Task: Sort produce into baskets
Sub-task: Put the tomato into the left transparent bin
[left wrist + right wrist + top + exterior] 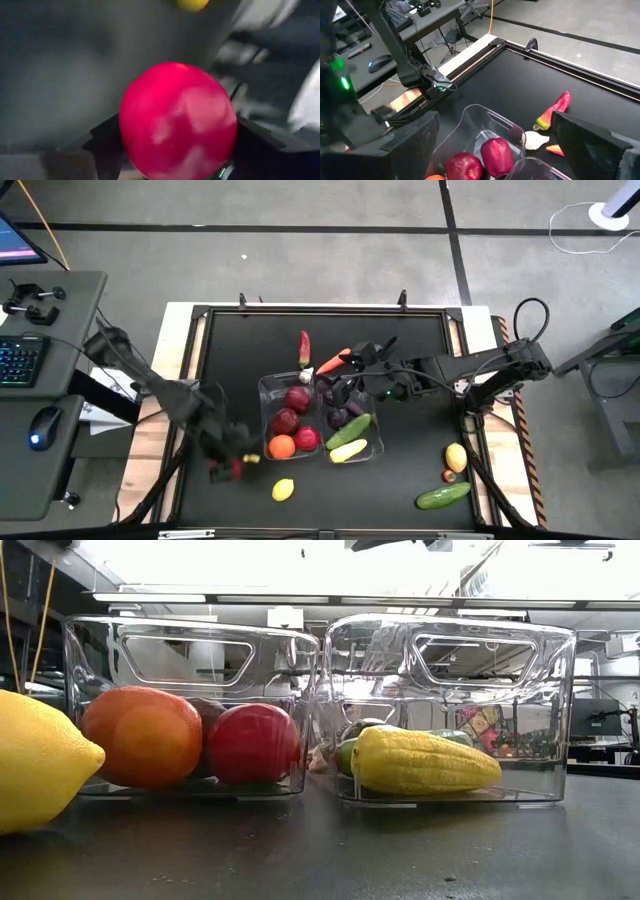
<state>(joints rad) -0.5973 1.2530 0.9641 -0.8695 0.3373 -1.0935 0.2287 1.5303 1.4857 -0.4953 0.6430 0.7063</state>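
Note:
My left gripper (pixel 232 467), blurred, is near the table's front left, beside the left basket (pixel 268 395), and is shut on a red apple (pixel 177 120). The left basket holds red apples (pixel 297 398) and an orange (pixel 282 446). The right basket (pixel 375 442) holds a dark eggplant (pixel 340 418), a green cucumber (pixel 352 429) and a yellow piece (pixel 425 762). My right gripper (pixel 495 120) stands open above the baskets' far ends. A lemon (pixel 283 490) lies on the table in front of the baskets. My left gripper pinches the red apple between its two fingers, one dark finger (pixel 102 142) on each of the apple's opposite sides (pixel 131 135). The fingers slant downward. The apple fills the gap between them and hangs clear of the table.
A red chili (pixel 304 348), a carrot (pixel 335 362) and a white piece (pixel 306 375) lie beyond the baskets. At the front right lie a yellow fruit (pixel 456 457), a small orange piece (pixel 449 476) and a cucumber (pixel 443 496). A raised frame (pixel 320 310) rims the black table.

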